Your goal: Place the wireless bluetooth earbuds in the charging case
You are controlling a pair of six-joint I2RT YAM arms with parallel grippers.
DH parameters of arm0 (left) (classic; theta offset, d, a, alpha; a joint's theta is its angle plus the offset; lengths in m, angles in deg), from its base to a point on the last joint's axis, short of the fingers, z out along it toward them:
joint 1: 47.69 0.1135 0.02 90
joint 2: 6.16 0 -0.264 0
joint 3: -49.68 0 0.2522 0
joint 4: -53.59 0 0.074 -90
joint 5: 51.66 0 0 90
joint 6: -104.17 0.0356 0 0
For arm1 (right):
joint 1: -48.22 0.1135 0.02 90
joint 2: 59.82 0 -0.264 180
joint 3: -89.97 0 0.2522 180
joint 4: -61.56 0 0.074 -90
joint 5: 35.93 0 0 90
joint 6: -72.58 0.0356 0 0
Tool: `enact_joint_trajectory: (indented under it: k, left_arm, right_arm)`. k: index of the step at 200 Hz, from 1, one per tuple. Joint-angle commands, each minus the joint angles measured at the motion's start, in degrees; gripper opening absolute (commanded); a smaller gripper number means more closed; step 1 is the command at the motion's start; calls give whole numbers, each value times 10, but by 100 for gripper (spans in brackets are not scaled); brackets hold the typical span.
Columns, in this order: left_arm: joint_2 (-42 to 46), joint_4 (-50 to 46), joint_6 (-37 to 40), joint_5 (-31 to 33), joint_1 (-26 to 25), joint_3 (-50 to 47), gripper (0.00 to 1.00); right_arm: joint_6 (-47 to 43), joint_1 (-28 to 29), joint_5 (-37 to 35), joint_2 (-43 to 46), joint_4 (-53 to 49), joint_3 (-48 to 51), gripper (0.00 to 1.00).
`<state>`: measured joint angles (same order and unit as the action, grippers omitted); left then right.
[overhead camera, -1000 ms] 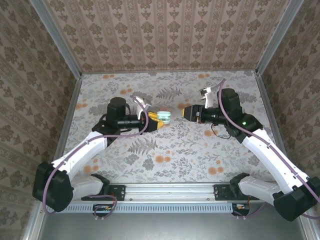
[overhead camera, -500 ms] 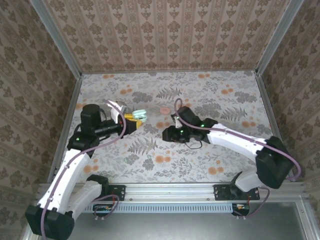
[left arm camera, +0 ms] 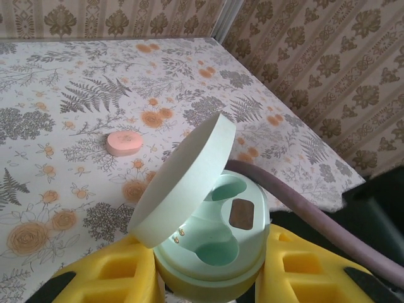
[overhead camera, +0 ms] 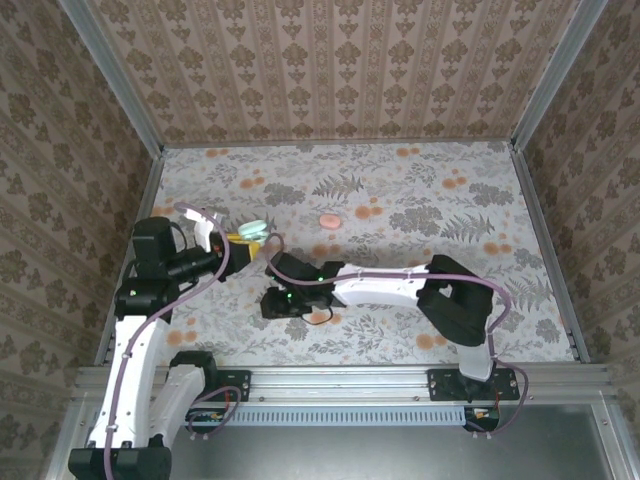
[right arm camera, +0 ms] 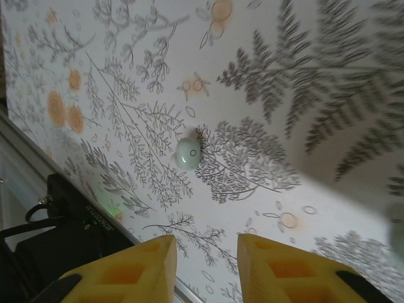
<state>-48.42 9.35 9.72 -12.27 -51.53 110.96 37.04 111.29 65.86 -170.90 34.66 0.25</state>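
My left gripper is shut on the mint-green charging case, which it holds above the table's left side. The lid stands open and both sockets are empty. My right gripper is open, pointing down at the table with nothing between its yellow fingers. A tiny pale mint earbud lies on the cloth just ahead of those fingers. A blurred greenish bit at the right edge of the right wrist view may be the second earbud. In the top view the right gripper is low at centre left.
A pink oval case lies on the flowered cloth toward the back centre, also in the left wrist view as a pink oval. The right arm's cable passes close behind the held case. Patterned walls enclose the table.
The left arm has drawn back to the left with the case. The right arm has swung left across the table and now points down over the near-left area.
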Motion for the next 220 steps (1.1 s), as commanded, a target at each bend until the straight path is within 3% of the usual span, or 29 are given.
enact_joint_trajectory:
  k: [1, 80, 101, 133, 220]
  left_arm:
    - [6, -21, 5, -37, 14, 30, 12]
    - [3, -4, -9, -47, 45, 31, 12]
    - [1, -3, -9, -49, 47, 31, 12]
    - [-2, 0, -9, -52, 50, 31, 12]
    - [-6, 2, -6, -52, 52, 30, 12]
  right_arm:
    - [23, 15, -41, -34, -21, -40, 30]
    - [19, 59, -133, -109, -132, -149, 29]
    - [20, 64, -145, -126, -142, -166, 34]
    - [16, 70, -153, -150, -151, -191, 38]
    - [4, 72, -152, -190, -158, -231, 38]
